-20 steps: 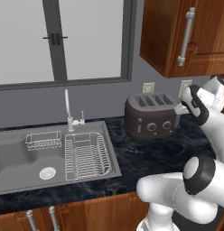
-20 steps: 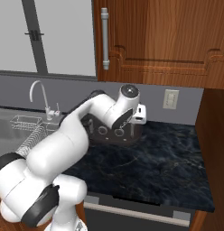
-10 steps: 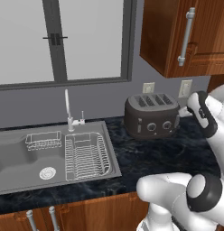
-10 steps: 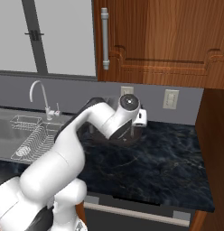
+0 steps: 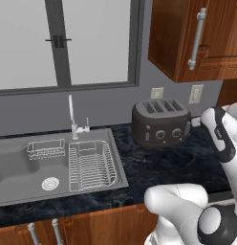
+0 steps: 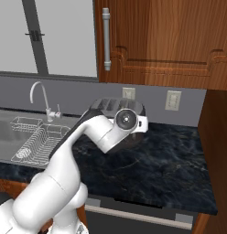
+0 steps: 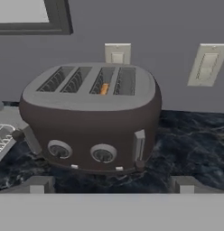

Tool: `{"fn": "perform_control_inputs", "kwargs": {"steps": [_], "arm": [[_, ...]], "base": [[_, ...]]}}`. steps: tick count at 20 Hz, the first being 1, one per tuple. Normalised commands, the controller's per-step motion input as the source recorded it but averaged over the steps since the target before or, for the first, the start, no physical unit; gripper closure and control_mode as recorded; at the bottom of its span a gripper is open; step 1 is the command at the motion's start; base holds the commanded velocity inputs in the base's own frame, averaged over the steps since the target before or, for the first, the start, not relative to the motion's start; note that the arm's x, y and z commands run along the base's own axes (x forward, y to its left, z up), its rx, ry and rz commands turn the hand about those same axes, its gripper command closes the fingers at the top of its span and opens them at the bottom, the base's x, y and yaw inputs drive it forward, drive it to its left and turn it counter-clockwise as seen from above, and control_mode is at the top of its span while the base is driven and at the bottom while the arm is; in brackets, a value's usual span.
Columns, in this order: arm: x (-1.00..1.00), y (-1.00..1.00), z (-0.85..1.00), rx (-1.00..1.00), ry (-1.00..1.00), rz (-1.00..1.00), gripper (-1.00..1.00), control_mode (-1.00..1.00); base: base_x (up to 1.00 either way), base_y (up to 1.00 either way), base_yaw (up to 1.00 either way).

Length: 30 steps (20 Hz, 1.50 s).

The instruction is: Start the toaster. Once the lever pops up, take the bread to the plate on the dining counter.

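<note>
The toaster (image 7: 89, 122) stands on the dark worktop against the wall, with four slots on top and two round knobs on its front. It also appears in the left base view as the toaster (image 5: 161, 123), and the arm partly covers the toaster (image 6: 108, 105) in the right base view. A thin tan slice of bread (image 7: 104, 88) sits low in the third slot from the left. A lever (image 7: 138, 144) stands at the front right corner. My gripper (image 7: 111, 185) is open, a short way in front of the toaster with nothing between its fingers; the gripper (image 5: 196, 123) hangs by the toaster's right end. The plate and the dining counter are out of view.
A steel sink (image 5: 25, 179) with a wire dish rack (image 5: 91, 165) and a tap (image 5: 71, 117) lies left of the toaster. Wall sockets (image 7: 117, 54) sit behind it. Wooden cupboards (image 6: 165, 41) hang overhead. Bare worktop (image 6: 170, 160) stretches to the right.
The hand has swung further right and lower, away from the toaster's side to its front right. The jaws have stayed open and the toaster has not moved.
</note>
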Motion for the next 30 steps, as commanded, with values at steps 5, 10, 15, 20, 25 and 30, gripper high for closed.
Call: {"fn": "perform_control_inputs", "kwargs": {"steps": [5, 10, 15, 20, 25, 30], "arm": [[0.00, 0.02, 0.26, 0.00, -0.09, -0.08, -1.00, -1.00], [-0.02, 0.14, 0.20, 0.00, -0.05, -0.07, -1.00, -1.00], [0.00, 0.20, 0.20, 0.00, -0.06, -0.02, -1.00, -1.00], [0.00, 0.21, 0.08, 0.00, -0.05, 0.00, -1.00, -1.00], [0.02, 0.09, 0.00, 0.00, -0.04, 0.00, -1.00, -1.00], [0.00, 0.07, 0.00, 0.00, 0.00, 0.00, -1.00, -1.00]], "base": [[0.00, 0.00, 0.00], [0.00, 0.00, 0.00], [0.00, 0.00, 0.00], [0.00, 0.00, 0.00], [0.00, 0.00, 0.00], [0.00, 0.00, 0.00]]}}
